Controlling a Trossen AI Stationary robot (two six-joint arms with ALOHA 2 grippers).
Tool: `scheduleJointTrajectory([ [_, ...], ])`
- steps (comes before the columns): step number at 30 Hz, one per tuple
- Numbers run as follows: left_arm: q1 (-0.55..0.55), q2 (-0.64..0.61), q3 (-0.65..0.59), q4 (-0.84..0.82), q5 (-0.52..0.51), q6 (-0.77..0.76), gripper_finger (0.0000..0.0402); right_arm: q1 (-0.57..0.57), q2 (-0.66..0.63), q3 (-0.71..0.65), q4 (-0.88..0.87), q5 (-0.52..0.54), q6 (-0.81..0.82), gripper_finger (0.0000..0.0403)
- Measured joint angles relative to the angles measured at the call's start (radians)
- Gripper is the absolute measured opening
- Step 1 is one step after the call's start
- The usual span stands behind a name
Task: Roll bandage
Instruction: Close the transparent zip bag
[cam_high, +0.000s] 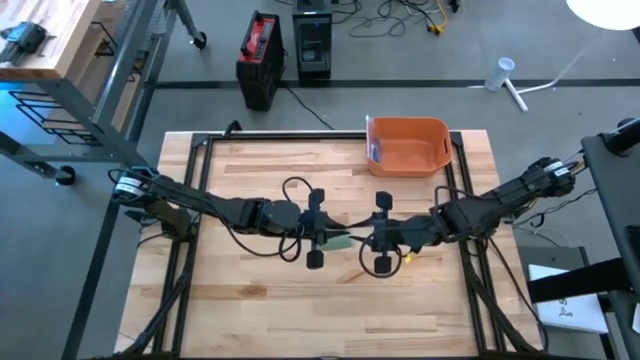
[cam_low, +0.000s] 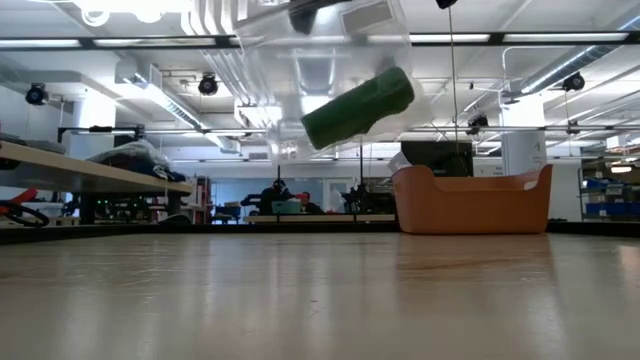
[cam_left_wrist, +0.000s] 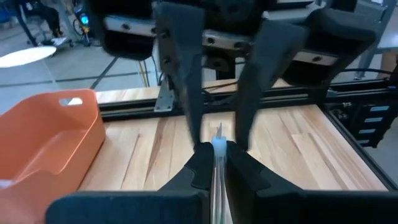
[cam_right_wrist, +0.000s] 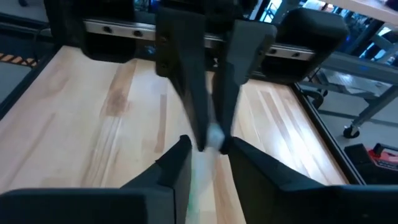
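From my remote station, I saw a light wooden table (cam_high: 260, 290) set in a black metal frame (cam_high: 300, 135) on a grey floor (cam_high: 560, 40). An orange bin (cam_high: 410, 146) stood at the table's far edge. Behind the table, on the floor, sat a red and black case (cam_high: 258, 45) and a black box (cam_high: 313, 45), with cables (cam_high: 420, 15) trailing nearby. A wooden workbench (cam_high: 50, 40) occupied one far corner. A white round pedestal table rested on the floor opposite. Across the room I noted long ceiling lights (cam_low: 480, 40), exposed ducts (cam_low: 215, 20) and a cluttered bench (cam_low: 90, 172).
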Motion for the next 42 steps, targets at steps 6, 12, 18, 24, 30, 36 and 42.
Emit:
scheduleJointTrajectory([
  [6, -0.007, 0.000, 0.000, 0.006, 0.006, 0.018, 0.0010, 0.000, -0.001, 0.000, -0.001, -0.011, -0.011, 0.0055],
  [12, -0.006, 0.000, 0.000, 0.009, 0.039, 0.021, 0.0010, 0.002, -0.001, 0.000, -0.004, -0.020, -0.024, 0.0005],
  [18, -0.006, 0.000, 0.000, 0.006, 0.053, 0.028, 0.0010, 0.002, -0.001, 0.000, 0.005, -0.020, -0.024, 0.0002],
  [24, -0.006, -0.007, 0.000, -0.001, 0.055, 0.026, 0.0014, 0.002, -0.001, 0.000, 0.010, -0.017, 0.005, 0.0002],
  [30, -0.008, -0.017, 0.000, -0.003, 0.067, -0.012, 0.0015, -0.002, -0.001, -0.002, -0.011, -0.069, 0.011, 0.0029],
  [36, -0.009, -0.022, 0.000, -0.003, 0.068, -0.033, 0.0014, -0.003, -0.001, -0.003, -0.008, -0.070, 0.008, 0.0062],
  [42, -0.008, -0.022, 0.000, 0.003, 0.061, -0.036, 0.0016, -0.003, -0.001, -0.004, 0.042, -0.077, -0.028, 0.0050],
])
